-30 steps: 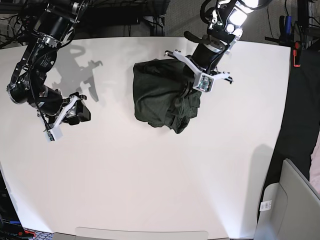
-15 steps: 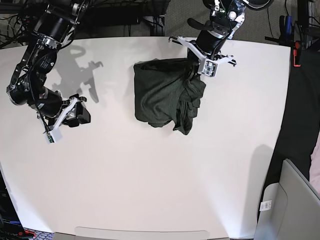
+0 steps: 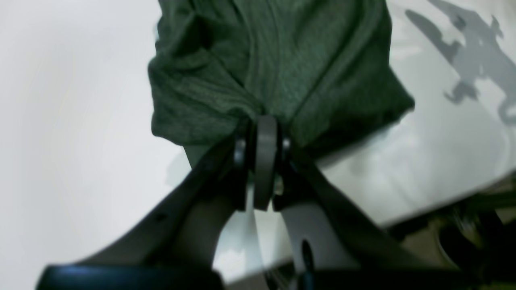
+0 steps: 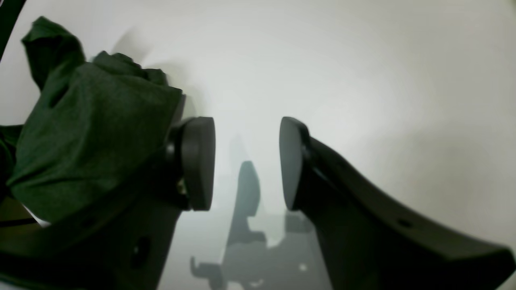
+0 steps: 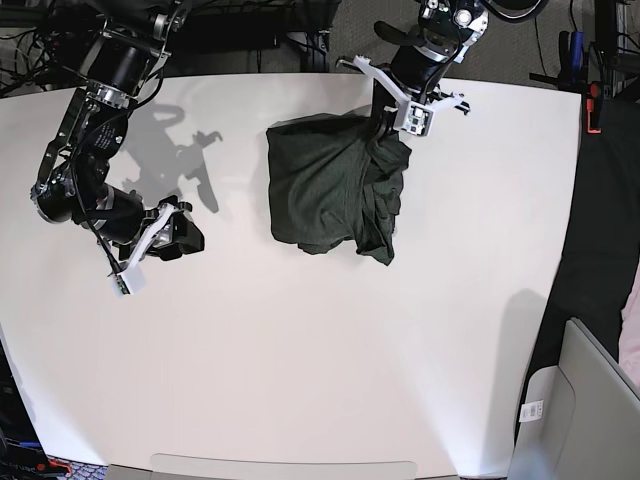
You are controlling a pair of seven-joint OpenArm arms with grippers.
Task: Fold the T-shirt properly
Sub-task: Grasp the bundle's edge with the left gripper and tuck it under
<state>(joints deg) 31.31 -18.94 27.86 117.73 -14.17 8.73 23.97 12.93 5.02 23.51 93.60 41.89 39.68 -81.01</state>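
At 12 o'clock table [image 5: 300, 380] edge, my left gripper [image 3: 264, 133] clamps bunched T-shirt [image 5: 330, 195] fabric, lifting it. My right gripper [image 4: 246, 161] gapes empty near 9 o'clock. Risk: thin knit slips, layers drag crooked, fold collapses.

The T-shirt [image 3: 278, 68] is blurred, cut off at top.

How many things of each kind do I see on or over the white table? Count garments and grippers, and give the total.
Garments: 1, the T-shirt, dark green and bunched.
Grippers: 2, the left gripper shut on the shirt's edge, the right gripper open with nothing between its pads.
Total: 3, on or over the table.
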